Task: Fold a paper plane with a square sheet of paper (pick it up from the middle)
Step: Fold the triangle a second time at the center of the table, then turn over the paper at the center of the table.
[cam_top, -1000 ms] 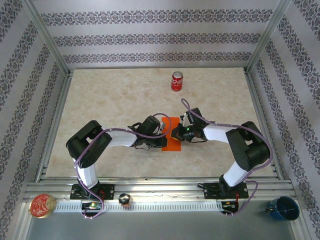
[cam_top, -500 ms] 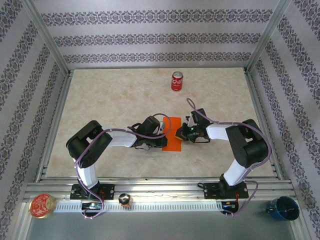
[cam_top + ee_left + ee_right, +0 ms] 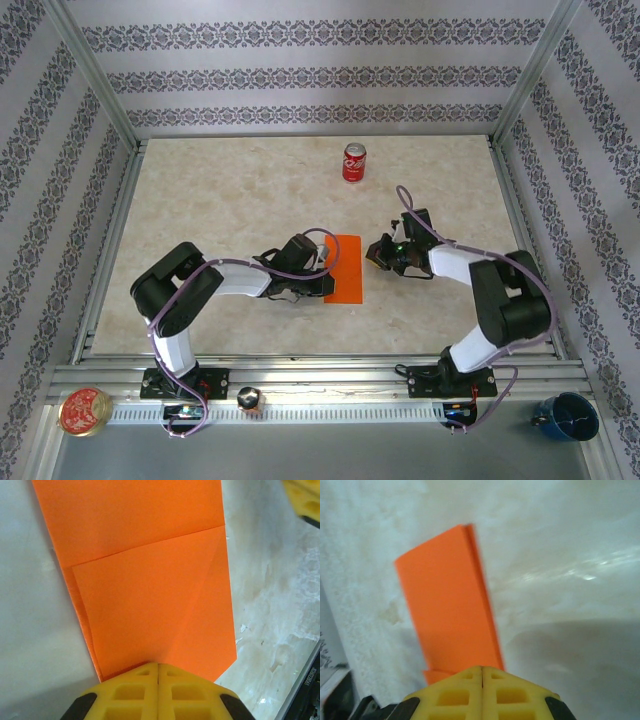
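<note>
Top external view gave me the left pincer [image 3: 326, 274] closed, tips at the left edge of the square sheet of paper [image 3: 347, 268], which lay mid-desk [image 3: 220, 200] as a layered strip. The right pincer [image 3: 378, 256], closed and empty, sat just beside it. I judged early folds done, nose and wings left. Contents of the soda can [image 3: 354, 161] and blue cup [image 3: 566, 415] were unreadable.
</note>
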`<state>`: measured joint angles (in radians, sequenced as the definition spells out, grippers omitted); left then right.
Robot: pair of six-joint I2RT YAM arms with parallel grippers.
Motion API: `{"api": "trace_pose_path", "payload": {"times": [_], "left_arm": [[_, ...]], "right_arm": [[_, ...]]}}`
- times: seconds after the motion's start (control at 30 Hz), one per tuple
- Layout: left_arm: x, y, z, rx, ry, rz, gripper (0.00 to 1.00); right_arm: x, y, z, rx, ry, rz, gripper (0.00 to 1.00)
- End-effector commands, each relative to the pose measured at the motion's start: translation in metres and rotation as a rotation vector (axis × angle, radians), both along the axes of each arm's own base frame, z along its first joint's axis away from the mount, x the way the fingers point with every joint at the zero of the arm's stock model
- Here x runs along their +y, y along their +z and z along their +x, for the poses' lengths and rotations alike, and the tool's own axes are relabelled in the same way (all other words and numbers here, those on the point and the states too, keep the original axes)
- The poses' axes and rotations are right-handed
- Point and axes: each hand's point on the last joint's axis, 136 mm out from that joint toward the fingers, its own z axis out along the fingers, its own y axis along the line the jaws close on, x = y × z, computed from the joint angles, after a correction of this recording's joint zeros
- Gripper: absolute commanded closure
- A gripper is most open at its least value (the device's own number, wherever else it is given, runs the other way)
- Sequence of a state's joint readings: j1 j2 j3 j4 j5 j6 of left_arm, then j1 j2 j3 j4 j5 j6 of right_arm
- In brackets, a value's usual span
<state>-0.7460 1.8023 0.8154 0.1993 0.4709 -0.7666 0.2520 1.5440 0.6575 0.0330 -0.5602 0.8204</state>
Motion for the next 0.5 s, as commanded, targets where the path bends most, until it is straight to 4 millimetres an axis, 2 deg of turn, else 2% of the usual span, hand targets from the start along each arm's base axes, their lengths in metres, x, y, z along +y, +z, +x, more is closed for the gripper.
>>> {"api": "trace_pose_path", "payload": {"times": [0.0, 0.13, 0.3, 0.47], "left_arm": [[-0.002, 0.023, 0.008, -0.041, 0.01, -0.019, 0.88], [-0.007, 0.04, 0.026, -0.097, -0.003, -0.002, 0.84], [0.006, 0.024, 0.04, -0.094, -0.01, 0.093, 0.85], [0.007, 0.014, 0.044, -0.058, -0.036, 0.092, 0.89]], "right_arm": [[0.005, -0.003, -0.027, 0.035, 0.014, -0.012, 0.89], [0.012, -0.007, -0.053, 0.065, 0.023, -0.019, 0.81], [0.011, -0.011, -0.076, 0.086, 0.0, -0.041, 0.72], [0.009, -0.012, -0.086, 0.096, -0.017, -0.049, 0.69]]}}
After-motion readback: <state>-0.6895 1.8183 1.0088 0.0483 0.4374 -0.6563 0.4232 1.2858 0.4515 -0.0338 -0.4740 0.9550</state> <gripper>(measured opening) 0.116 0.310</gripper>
